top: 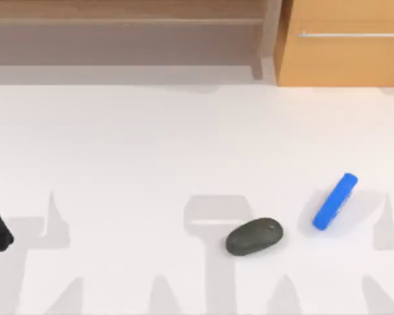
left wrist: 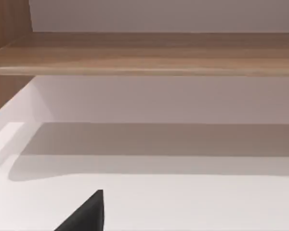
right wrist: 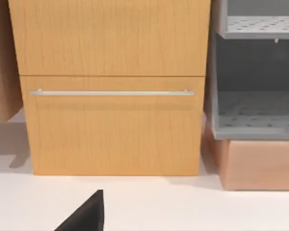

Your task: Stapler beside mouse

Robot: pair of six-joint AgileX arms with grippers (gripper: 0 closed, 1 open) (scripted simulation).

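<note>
Right of the smooth dark oval mouse (top: pixel 254 236), the slim blue stapler (top: pixel 335 201) lies tilted, apart; end effector states cannot be told.

Stapler (top: pixel 335 201) lies tilted on table (top: pixel 151 164), just right of mouse (top: pixel 254 236), apart; cabinet (top: pixel 341 42) behind.

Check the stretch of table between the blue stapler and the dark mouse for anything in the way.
Nothing visible blocks it. The slim blue bar stapler lies right of the dark oval mouse, with bare white table between them.
</note>
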